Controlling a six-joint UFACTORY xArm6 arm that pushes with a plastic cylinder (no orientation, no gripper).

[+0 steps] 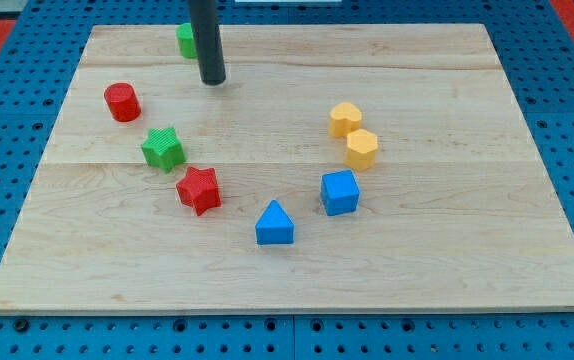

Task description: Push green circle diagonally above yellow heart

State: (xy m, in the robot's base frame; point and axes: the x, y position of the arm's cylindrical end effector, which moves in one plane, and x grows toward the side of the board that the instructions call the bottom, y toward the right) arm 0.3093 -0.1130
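The green circle [185,40] sits near the board's top edge at the view's upper left, partly hidden behind the rod. My tip [213,81] rests on the board just right of and below it, close to touching. The yellow heart [344,119] lies right of centre, with a yellow hexagon [362,149] directly below it, touching.
A red cylinder [122,102] stands at the left. A green star [163,148] and a red star [199,190] lie below it. A blue triangle [274,224] and a blue cube [339,192] sit near the centre bottom. The wooden board [447,270] rests on a blue pegboard.
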